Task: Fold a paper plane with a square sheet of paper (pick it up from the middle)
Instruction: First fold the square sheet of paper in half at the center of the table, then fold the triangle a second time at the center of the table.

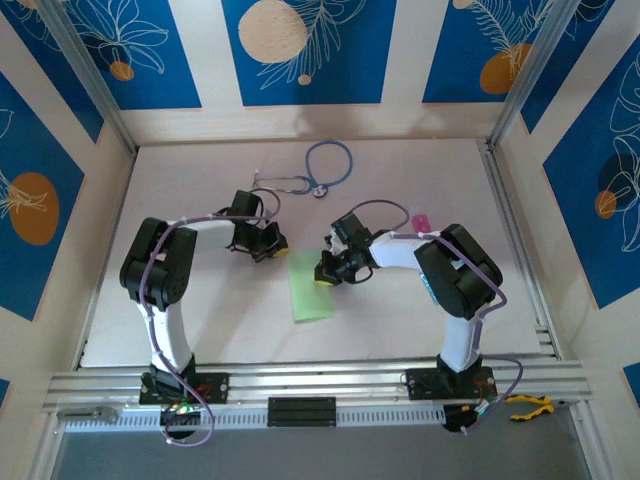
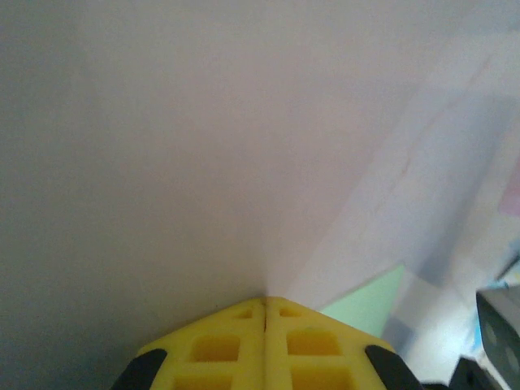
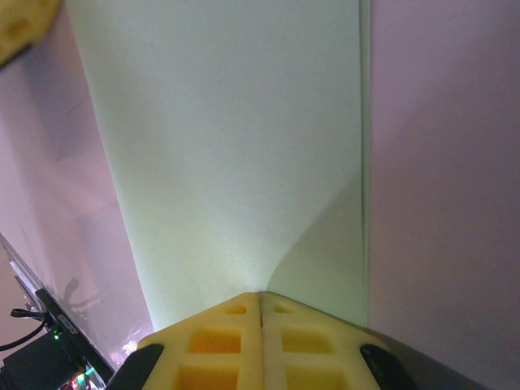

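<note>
Paper sheet [image 1: 310,292], folded lengthwise, stretching straight ahead beneath pinched-shut right gripper [image 1: 326,276]; left gripper [image 1: 277,245], likewise closed and empty, just beside sheet's corner.

no legible text, labels, nos. anywhere

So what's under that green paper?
The green paper lies flat on the white table. In the right wrist view a second paper layer seems to peek out along one edge; anything else beneath is covered.
</note>
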{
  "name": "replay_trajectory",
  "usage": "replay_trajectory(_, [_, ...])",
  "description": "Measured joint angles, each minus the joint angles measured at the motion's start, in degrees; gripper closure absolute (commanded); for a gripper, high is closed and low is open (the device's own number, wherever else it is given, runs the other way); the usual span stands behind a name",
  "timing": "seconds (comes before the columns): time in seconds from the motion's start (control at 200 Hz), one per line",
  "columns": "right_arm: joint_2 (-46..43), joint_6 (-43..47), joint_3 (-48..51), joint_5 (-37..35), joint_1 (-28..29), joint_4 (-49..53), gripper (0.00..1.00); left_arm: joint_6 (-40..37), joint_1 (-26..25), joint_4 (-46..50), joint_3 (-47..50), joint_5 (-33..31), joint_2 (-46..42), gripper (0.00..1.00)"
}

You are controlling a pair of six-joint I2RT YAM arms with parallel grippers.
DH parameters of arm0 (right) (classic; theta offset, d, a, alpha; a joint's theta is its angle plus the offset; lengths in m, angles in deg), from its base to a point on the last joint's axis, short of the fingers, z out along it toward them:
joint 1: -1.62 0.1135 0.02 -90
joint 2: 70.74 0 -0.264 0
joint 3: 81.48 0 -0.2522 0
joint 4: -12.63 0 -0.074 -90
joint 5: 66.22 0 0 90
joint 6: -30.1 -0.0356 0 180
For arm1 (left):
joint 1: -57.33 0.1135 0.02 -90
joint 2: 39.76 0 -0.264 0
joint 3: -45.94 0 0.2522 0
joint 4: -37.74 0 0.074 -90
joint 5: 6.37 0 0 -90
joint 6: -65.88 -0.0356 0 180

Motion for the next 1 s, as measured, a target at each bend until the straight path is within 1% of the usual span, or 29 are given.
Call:
replay_trajectory(0.11, [-0.02,0.26,0.00,-0.02,0.00,0.00,1.00,0.44,1.40,-0.68,-1.09,-3.17,0.13,0.94])
replay_trajectory(0.245, [-0.09,0.85,0.02,0.00,0.00,-0.02,1.00,1.42,1.95,-1.42,-0.44,-4.11,-0.96,0.94])
replay_trajectory(0.33, [-0.52,1.53,0.39,0.00,0.00,0.07,1.00,1.49,1.86,-1.81,1.14,-3.93,-4.13,0.93])
replay_trajectory(0.49, [-2.62,2.84,1.66,-0.72,0.20,2.56,1.00,1.42,0.79,-3.56,5.29,-2.29,-12.70,0.91])
replay_trajectory(0.53, [-3.34,2.78,2.32,-0.66,0.22,2.80,0.98,1.29,0.04,-3.85,6.54,-1.84,-14.71,0.91])
replay_trajectory(0.615, [-4.59,2.54,3.50,-0.44,0.22,3.19,0.89,1.25,-2.05,-4.22,9.05,-1.22,-17.55,0.91])
replay_trajectory(0.695, [-6.54,1.90,3.65,-0.26,0.22,3.30,0.84,1.27,-4.28,-4.37,11.69,-1.14,-19.19,0.91])
replay_trajectory(0.855, [-14.88,0.83,3.76,-2.21,-0.44,3.85,0.82,1.33,-8.00,-4.59,15.34,-1.18,-20.02,0.90])
replay_trajectory(0.92, [-18.99,-0.13,5.25,-2.84,-1.53,3.21,0.73,1.42,-9.07,-4.72,15.56,-1.18,-19.98,0.90])
replay_trajectory(1.0, [-24.04,-2.36,9.64,-2.69,-3.39,1.49,0.67,1.60,-9.94,-6.21,15.56,-1.14,-19.47,0.90])
